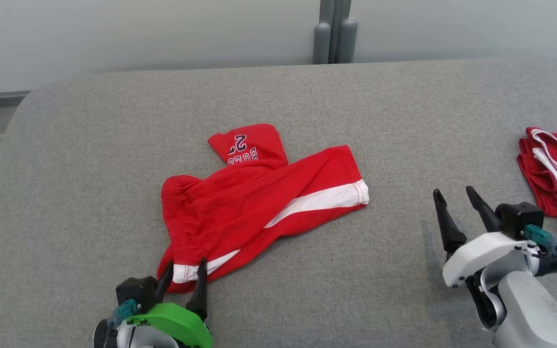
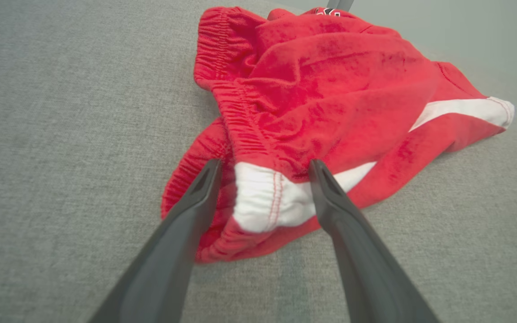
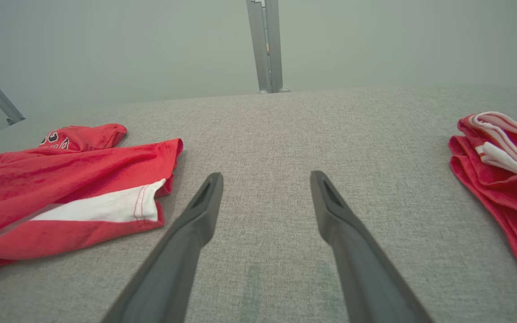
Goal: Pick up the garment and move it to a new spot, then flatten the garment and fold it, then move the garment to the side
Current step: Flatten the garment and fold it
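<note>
Crumpled red fleece shorts with a white side stripe [image 1: 259, 198] lie mid-frame on grey woven cloth [image 1: 90, 145].
Lower left, the left gripper [image 1: 185, 265] stands spread, fingers straddling their white-striped corner; lower right, the right gripper [image 1: 453, 192] gapes over bare cloth.

Soft matt red cloth shorts [image 1: 259, 203] (fleecy nap), coarse grey woven tabletop [image 1: 90, 159], smooth matt fingers [image 2: 335, 202]

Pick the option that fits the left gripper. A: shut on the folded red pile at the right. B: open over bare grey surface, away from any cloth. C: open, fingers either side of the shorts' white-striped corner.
C: the left gripper stands open, one finger on each side of the white-striped corner of the red shorts.
</note>
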